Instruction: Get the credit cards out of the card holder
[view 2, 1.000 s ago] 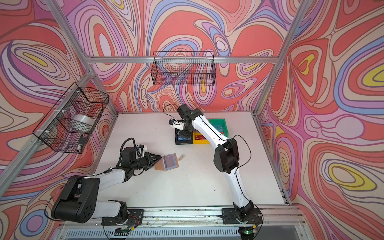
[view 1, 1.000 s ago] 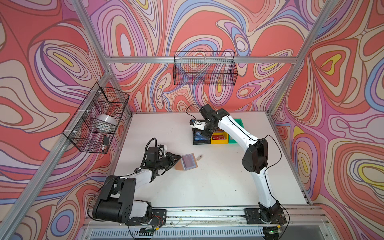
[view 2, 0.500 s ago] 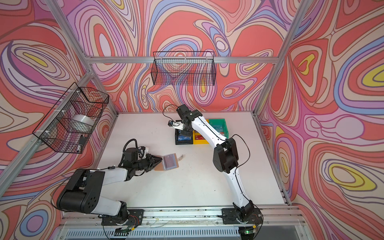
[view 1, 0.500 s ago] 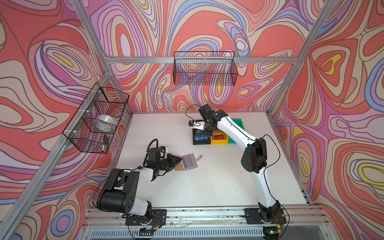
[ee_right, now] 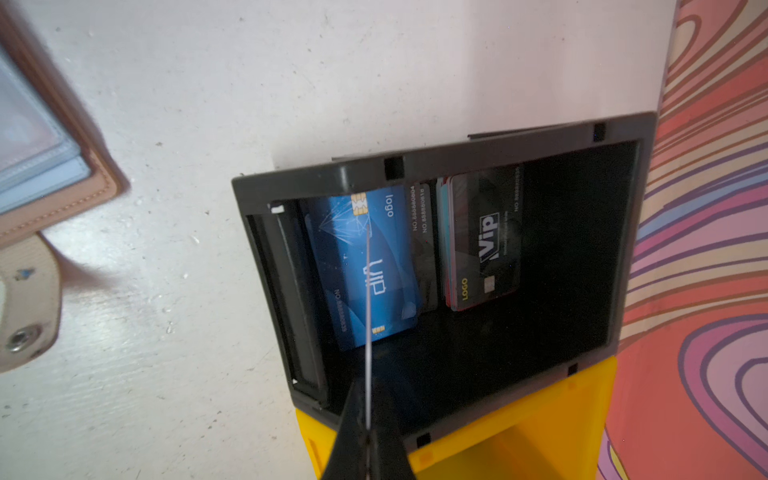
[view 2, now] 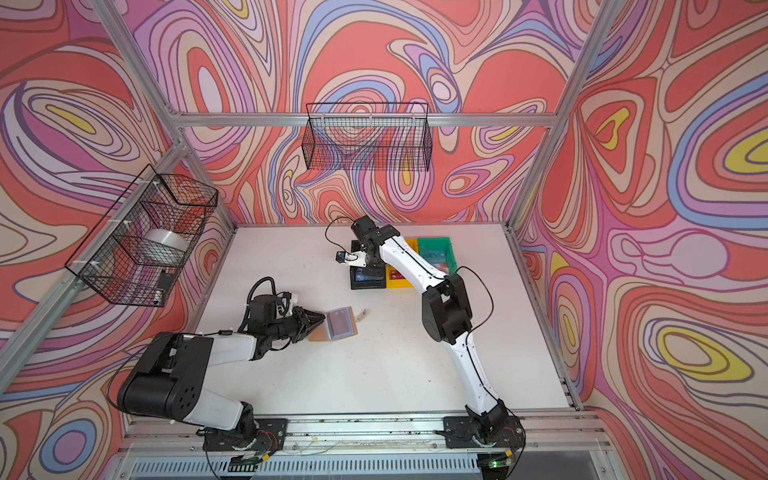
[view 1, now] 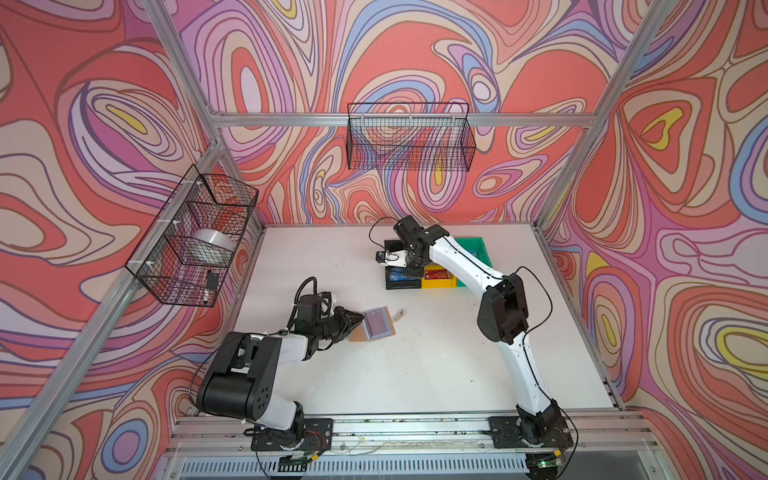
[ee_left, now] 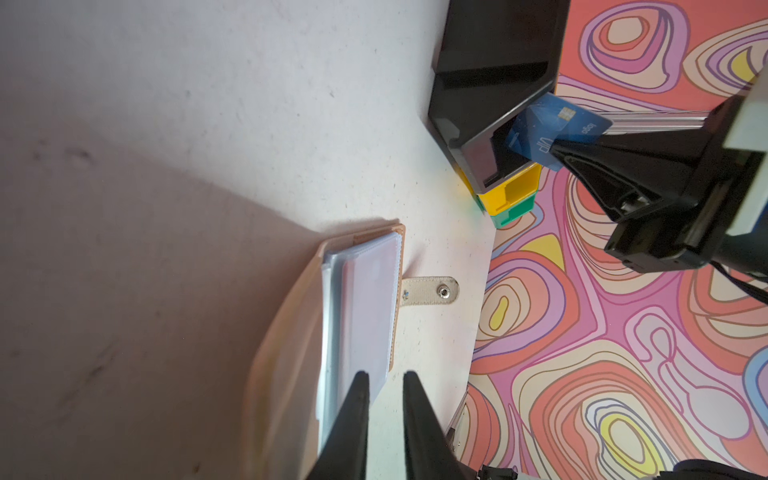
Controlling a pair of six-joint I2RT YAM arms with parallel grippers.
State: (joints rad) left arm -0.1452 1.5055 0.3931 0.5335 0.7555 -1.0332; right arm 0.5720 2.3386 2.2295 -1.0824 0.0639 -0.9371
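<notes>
Over the black bin [ee_right: 457,156], the right end effector [ee_right: 367,399] clamps a blue credit card [ee_left: 540,133].

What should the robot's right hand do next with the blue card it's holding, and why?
Probably open the right hand and let go. It is shut on the blue card, which hangs over the black bin, where other cards already lie. So the card should fall inside.

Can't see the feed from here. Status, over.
Right gripper shut on blue card over black bin. Left gripper jaws narrowly apart at card holder edge, grip unclear. It lies open on table; nothing in the way seen.
</notes>
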